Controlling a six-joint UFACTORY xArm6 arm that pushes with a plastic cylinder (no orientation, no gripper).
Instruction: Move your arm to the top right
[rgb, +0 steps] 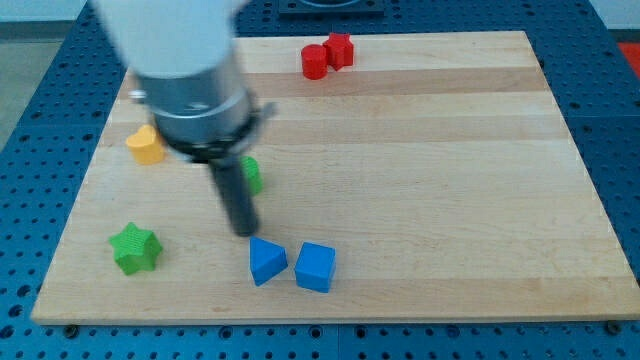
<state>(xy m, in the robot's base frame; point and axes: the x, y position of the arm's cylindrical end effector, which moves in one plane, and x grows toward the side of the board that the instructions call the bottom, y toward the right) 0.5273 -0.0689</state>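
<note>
Wooden worktop (420, 200) is lying on a blue perforated base (620, 120).

Nearest row, at the view's bottom: blue cube (315, 267) is sitting just beside a blue triangular block (266, 260), the cube at the wedge's 3 o'clock, a thin gap showing between them. Green star block (134, 248) is sitting well apart from that pair, at their 9 o'clock, near the worktop's left edge.

My tip (243, 231) is resting just above the blue triangular block, at about its 11 o'clock, close to it; I cannot tell whether it is touching. The rod is running up from the tip toward 11 o'clock into the grey collar and white arm body, which are blurred.

Middle band: a green block (253, 174) is partly showing behind the rod at its 3 o'clock side; its shape is hidden. Yellow block (146, 145) is sitting at 9 o'clock of the rod, shape unclear, partly under the collar's edge.

Far edge, view's top: red cylinder (314, 61) and a second red block (339, 50) are touching or nearly so, the second at the cylinder's 2 o'clock.

Pincer: I am carrying none, only the rod, so there is no spread or pinch to note.

Task target, the worktop's top right corner, is lying well apart from my tip, at its 2 o'clock.
</note>
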